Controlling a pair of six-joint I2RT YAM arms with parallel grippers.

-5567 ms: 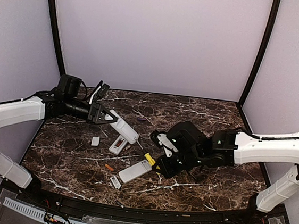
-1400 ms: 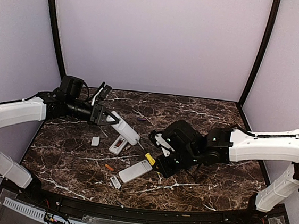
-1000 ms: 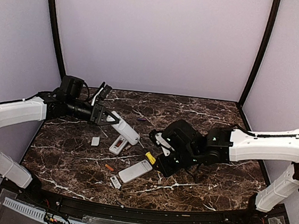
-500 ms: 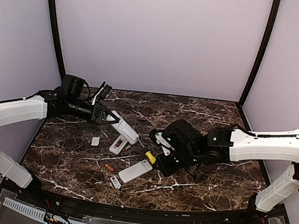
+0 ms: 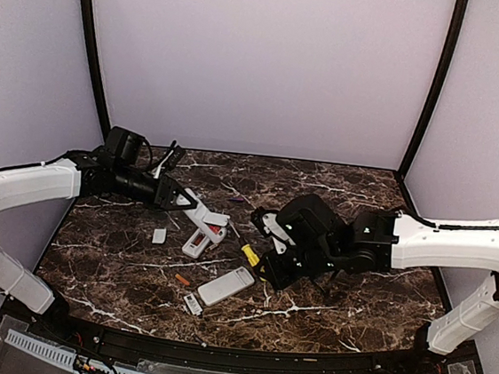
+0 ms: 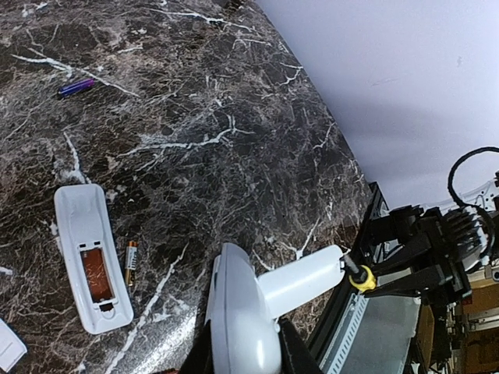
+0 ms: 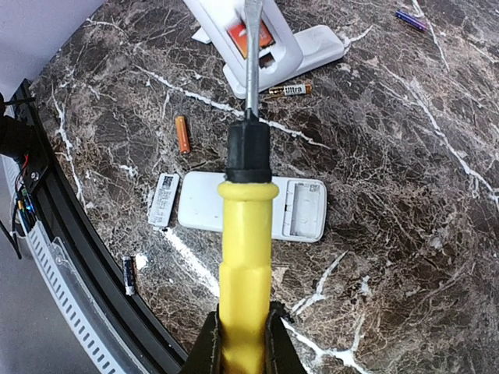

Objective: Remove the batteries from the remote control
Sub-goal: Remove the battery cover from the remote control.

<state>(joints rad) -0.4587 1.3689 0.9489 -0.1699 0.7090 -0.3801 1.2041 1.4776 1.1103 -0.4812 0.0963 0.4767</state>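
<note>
My left gripper (image 5: 181, 202) (image 6: 242, 360) is shut on a white remote control (image 5: 205, 218) (image 6: 243, 315), held tilted above the table's left. An orange battery (image 7: 258, 36) shows in its open compartment. My right gripper (image 5: 270, 265) (image 7: 243, 336) is shut on a yellow-handled screwdriver (image 5: 249, 257) (image 7: 245, 257). The metal shaft (image 7: 249, 70) reaches over that compartment. Loose batteries lie on the table: a striped one (image 7: 290, 90) (image 6: 131, 265) and an orange one (image 5: 183, 279) (image 7: 182, 133).
A second remote (image 5: 197, 241) (image 6: 90, 257) lies under the held one. A third (image 5: 226, 285) (image 7: 249, 206) with an empty compartment lies nearer the front. White covers (image 5: 159, 236) (image 5: 193, 303) lie beside them. A dark battery (image 7: 129, 275) rests at the front edge, a purple cylinder (image 6: 76, 87) farther back.
The held remote's cover has come open, so its orange compartment shows. The right gripper has kept the screwdriver near the remote.
</note>
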